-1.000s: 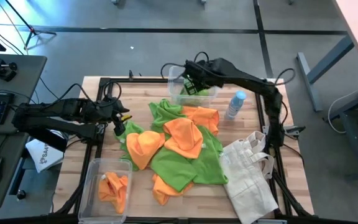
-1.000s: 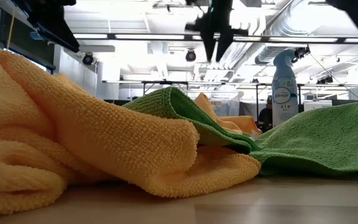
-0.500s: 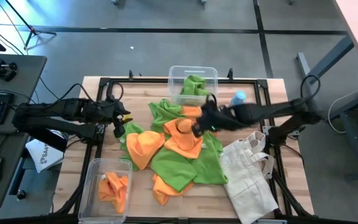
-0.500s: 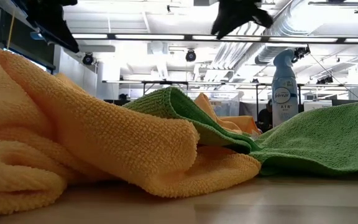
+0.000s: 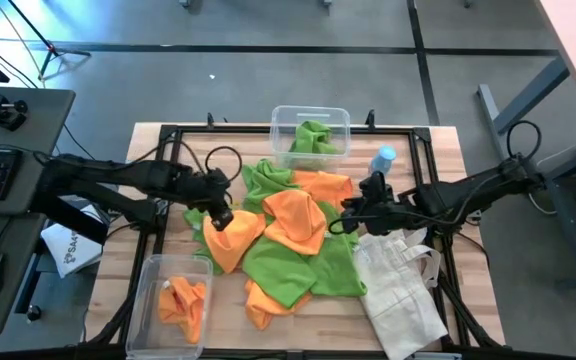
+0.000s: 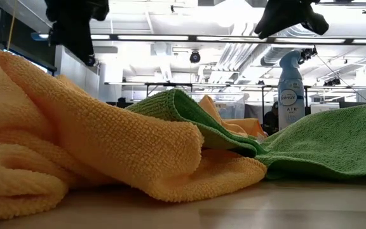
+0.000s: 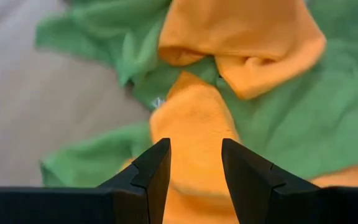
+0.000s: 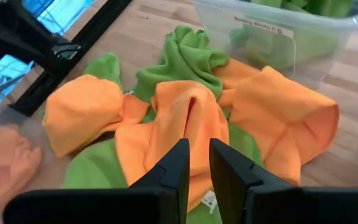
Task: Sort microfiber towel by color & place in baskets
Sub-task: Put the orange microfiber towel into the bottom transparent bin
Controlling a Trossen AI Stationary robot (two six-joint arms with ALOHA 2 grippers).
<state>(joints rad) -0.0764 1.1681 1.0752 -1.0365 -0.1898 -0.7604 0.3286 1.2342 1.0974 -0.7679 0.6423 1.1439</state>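
Note:
Several orange and green microfiber towels lie heaped mid-table: an orange one (image 5: 230, 235) at the left, another orange one (image 5: 298, 220) in the middle and a large green one (image 5: 298, 262) beneath. The far basket (image 5: 278, 118) holds a green towel (image 5: 315, 138). The near-left basket (image 5: 154, 272) holds an orange towel (image 5: 185, 300). My left gripper (image 5: 223, 213) hangs open above the left orange towel (image 7: 194, 118). My right gripper (image 5: 341, 217) hovers at the heap's right side, its fingers a narrow gap apart (image 8: 199, 165), with nothing between them.
An off-white tote bag (image 5: 398, 285) lies at the near right. A small bottle with a blue cap (image 5: 380, 168) stands right of the far basket. A spray bottle (image 6: 290, 83) shows beyond the towels in the low view. Bare wood lies at the far left (image 5: 188, 145).
My right gripper has left the far basket, where the green towel stays, and swung toward the near and right side, ending over the heap's right part. My left gripper has gone toward the table's right, from the left edge to above the left orange towel.

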